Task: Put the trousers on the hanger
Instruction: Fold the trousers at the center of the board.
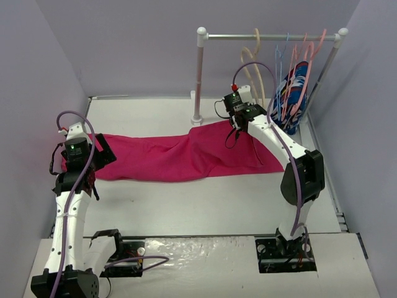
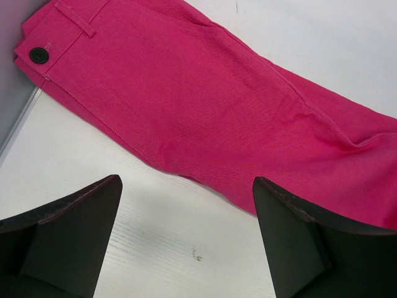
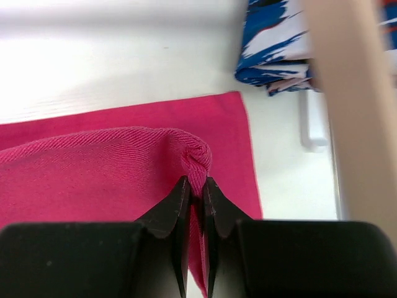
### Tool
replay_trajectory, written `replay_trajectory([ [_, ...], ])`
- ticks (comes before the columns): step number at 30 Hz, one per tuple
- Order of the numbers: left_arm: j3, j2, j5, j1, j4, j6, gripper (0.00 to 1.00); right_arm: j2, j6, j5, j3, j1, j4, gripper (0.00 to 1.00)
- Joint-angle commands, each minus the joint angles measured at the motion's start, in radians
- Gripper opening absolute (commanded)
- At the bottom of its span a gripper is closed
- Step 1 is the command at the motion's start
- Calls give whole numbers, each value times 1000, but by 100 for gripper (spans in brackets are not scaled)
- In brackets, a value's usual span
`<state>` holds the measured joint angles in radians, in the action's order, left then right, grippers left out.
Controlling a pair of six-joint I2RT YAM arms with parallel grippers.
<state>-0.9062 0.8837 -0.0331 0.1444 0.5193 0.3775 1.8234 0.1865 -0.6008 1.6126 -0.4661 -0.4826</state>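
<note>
The magenta-pink trousers (image 1: 180,156) lie flat across the table, waistband with a black button (image 2: 38,54) at the left. My right gripper (image 3: 197,184) is shut on a pinched fold of the trousers (image 3: 93,180) near their leg end, lifted slightly; in the top view it (image 1: 238,127) sits at the cloth's right end. My left gripper (image 2: 186,205) is open and empty, hovering over bare table just off the trousers' near edge, close to the waist. The pale beige hanger (image 1: 254,68) hangs on the rail at the back right; a blurred part of it (image 3: 353,112) shows in the right wrist view.
A white clothes rail (image 1: 270,36) stands at the back right with salmon-pink hangers (image 1: 310,53), a thin blue hanger (image 1: 280,68) and a blue, red and white garment (image 1: 291,93). Its upright post (image 1: 198,81) stands just behind the trousers. Purple walls enclose the table.
</note>
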Motion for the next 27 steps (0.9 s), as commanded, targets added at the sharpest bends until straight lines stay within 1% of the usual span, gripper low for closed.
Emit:
replay_trajectory([
  [1, -39, 2, 7, 7, -48, -11, 84, 48, -55, -191, 57, 8, 19, 0],
  [6, -39, 3, 10, 7, -45, -9, 84, 68, -43, -289, 29, 8, 18, 2],
  [8, -39, 3, 10, 7, -44, -9, 84, 68, -37, -343, 7, 12, 18, 9],
  [9, -39, 3, 10, 7, -44, -9, 84, 68, -32, -347, 6, 12, 18, 9],
  [11, -39, 7, 11, 7, -44, -9, 84, 75, -25, -412, -7, 25, 17, 16],
  [14, -39, 9, 11, 7, -43, -9, 84, 94, -11, -463, -7, 42, 11, 22],
  [16, -39, 9, 9, 7, -42, -9, 84, 105, -3, -490, -1, 54, 9, 29],
  [19, -39, 11, 9, 7, -43, -9, 84, 114, -3, -489, 21, 46, 9, 41],
  [22, -39, 14, 7, 9, -42, -9, 84, 106, -8, -471, 29, 1, 7, 49],
  [25, -39, 15, 7, 9, -42, -9, 84, 54, -15, -410, 22, -74, 12, 51],
  [27, -39, 19, 8, 9, -41, -9, 84, 8, -4, -309, 2, -143, 22, 52],
])
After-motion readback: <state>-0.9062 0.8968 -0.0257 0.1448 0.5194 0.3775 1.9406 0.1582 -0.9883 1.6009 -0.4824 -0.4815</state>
